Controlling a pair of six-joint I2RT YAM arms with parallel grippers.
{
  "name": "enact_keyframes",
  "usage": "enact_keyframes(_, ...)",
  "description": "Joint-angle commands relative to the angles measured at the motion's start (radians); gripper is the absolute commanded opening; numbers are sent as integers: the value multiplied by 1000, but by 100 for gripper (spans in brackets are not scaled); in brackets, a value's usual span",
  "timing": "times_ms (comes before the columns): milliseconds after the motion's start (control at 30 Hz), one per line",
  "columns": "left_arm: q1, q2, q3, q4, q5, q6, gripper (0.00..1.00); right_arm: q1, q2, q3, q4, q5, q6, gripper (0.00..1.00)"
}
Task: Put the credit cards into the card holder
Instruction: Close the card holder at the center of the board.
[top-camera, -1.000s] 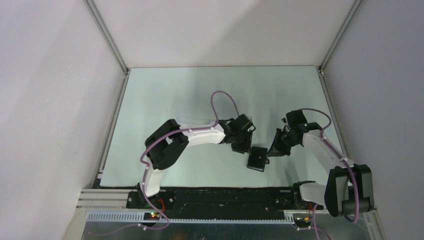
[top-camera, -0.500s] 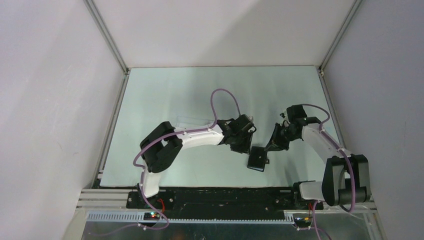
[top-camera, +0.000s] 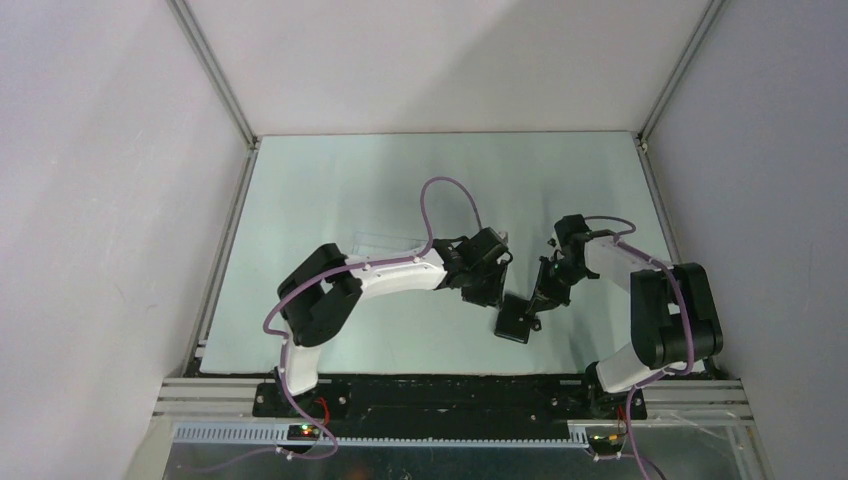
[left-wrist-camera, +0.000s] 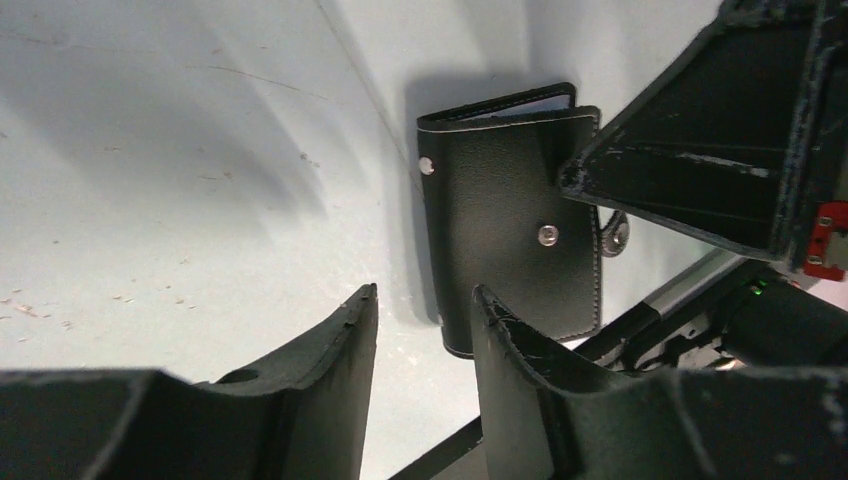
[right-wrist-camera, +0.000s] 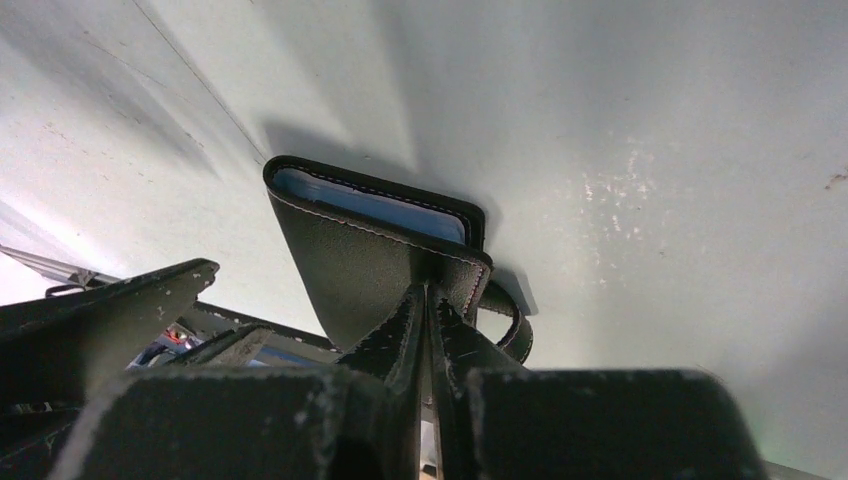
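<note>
Wallet, centre frame, is looking light and floppy (slick cover); right gripper is at its cover edge, nearly closed; left gripper is hovering half-open, empty.

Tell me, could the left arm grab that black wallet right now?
Probably yes: the left gripper hangs open just short of the card holder, whose near edge is free. The right gripper isn't holding it.
</note>
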Motion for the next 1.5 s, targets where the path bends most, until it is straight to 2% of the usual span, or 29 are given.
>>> enact_keyframes(0, -6, -73, 26, 60, 57, -40, 46, 14, 0, -29, 12, 97, 13, 8)
enact_keyframes(267, -6, -73, -78, 378, 247, -164, 46, 28, -3, -29, 29, 173, 15, 8)
enact_keyframes(500, -29, -4, -76, 396, 280, -199, 41, 18, 12, -11, 58, 203, -1, 8)
enact_keyframes(800, -54, 104, -63, 426, 297, -238, 40, -44, 25, 2, 106, 47, -16, 9)
enact_keyframes(1033, -56, 156, -75, 463, 251, -259, 42, -58, 23, 7, 114, -38, -20, 9)
enact_keyframes(1267, -55, 153, -96, 572, 269, -310, 46, -72, -1, 7, 100, -50, -28, 10)
enact_keyframes(1467, -54, 175, -103, 585, 250, -339, 47, -79, 15, 7, 99, -56, -31, 10)
